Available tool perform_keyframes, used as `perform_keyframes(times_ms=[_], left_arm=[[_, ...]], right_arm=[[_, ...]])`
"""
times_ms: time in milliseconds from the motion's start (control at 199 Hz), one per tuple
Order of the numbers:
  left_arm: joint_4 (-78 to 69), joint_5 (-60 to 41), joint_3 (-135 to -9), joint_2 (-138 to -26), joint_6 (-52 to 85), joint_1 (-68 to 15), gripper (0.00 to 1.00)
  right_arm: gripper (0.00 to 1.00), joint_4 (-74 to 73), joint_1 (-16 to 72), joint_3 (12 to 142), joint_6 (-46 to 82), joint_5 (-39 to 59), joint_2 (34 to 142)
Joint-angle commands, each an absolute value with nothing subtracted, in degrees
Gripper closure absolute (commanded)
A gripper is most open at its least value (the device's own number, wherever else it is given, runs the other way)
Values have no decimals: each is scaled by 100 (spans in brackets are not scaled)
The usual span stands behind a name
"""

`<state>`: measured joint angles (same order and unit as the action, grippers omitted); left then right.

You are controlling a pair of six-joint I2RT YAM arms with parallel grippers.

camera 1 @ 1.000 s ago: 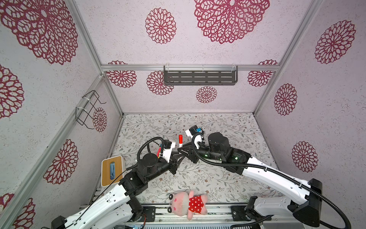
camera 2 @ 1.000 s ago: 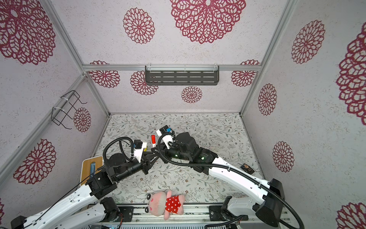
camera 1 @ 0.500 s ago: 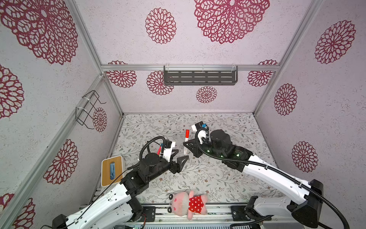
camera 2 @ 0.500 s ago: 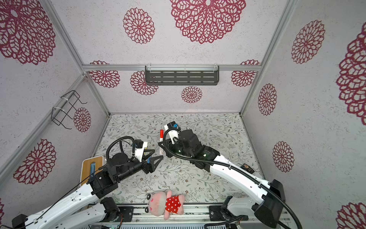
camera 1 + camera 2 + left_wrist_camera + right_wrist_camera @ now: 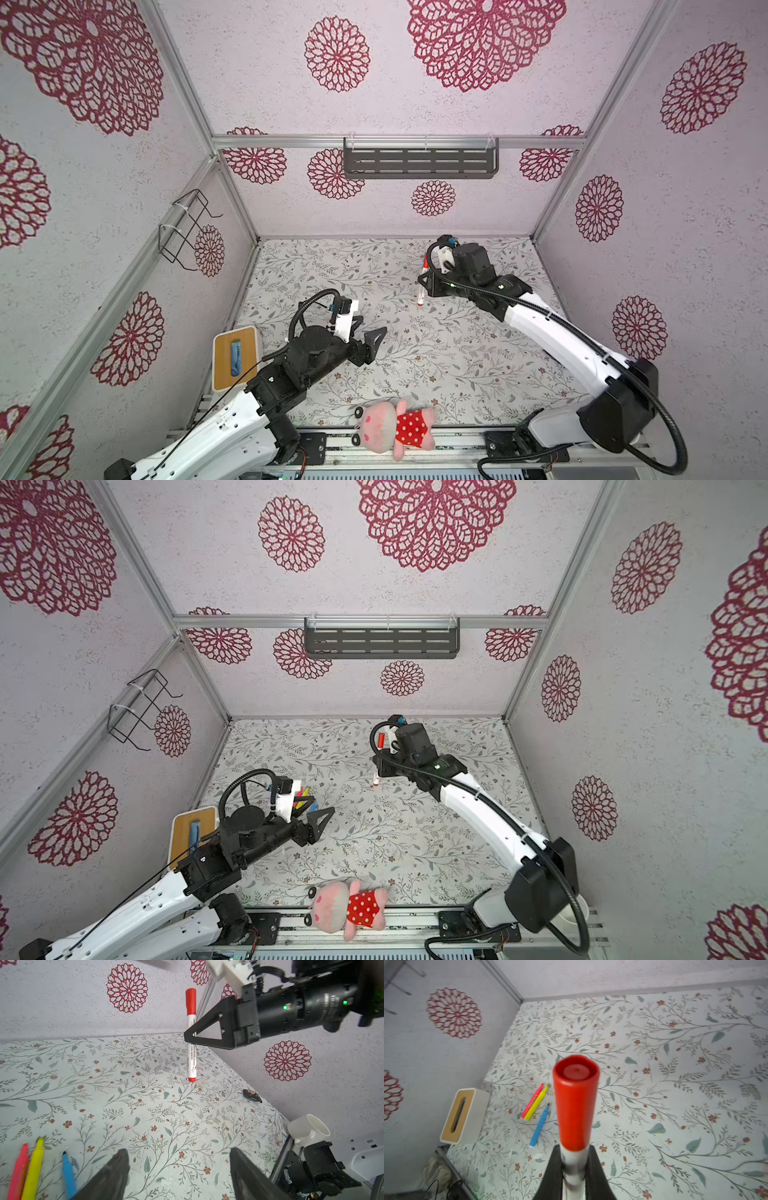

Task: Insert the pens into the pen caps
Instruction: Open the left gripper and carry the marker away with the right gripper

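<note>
1. Now, my right pincer (image 5: 189, 1035) is clamped on the white barrel of the marker (image 5: 191, 1057), which stands upright in the grip. Its red cap (image 5: 576, 1103) sits on the end above the jaws. The red butt end hangs below them, well clear of the table (image 5: 83, 1093).
2. My left pincer (image 5: 178, 1151) stands wide and empty, well above the table, facing the marker and well apart from it.
3. As I judge it, this marker is already seated in its cap, so the step in hand is to put it down cleanly. I would lower it until the butt bears on the table, lean the barrel over gently, and let go only once it lies flat, so it neither topples nor rolls.
4. The pink pen (image 5: 532, 1101), yellow pen (image 5: 536, 1105) and blue pen (image 5: 539, 1126) lie uncapped on the table below, to the side of one finger of my left pincer. Pink and yellow touch side by side, with the blue just beside them. All three are well off to the side of my right pincer.
5. I should lay the marker away from those three, so my left pincer's reach to them stays free.
6. I see no loose caps in any view. The box (image 5: 475, 1118) beyond the pens has something blue in its slot, but I cannot tell what.
</note>
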<state>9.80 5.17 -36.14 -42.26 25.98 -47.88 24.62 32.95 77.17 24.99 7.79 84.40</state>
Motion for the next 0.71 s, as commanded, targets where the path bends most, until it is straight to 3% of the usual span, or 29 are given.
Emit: perform_keyframes(times_ms=[0, 322, 700], left_arm=[[1054, 609, -3538, -4166, 2700, -4829, 22], [1077, 560, -3397, -3853, 2729, -4830, 22], [1229, 587, -3292, -3573, 2775, -4831, 22]], right_arm=[[100, 3359, 3004, 8317, 2337, 718, 9015], [100, 4893, 2936, 10168, 2103, -444, 10828], [100, 5877, 2745, 11782, 1804, -771, 12295]])
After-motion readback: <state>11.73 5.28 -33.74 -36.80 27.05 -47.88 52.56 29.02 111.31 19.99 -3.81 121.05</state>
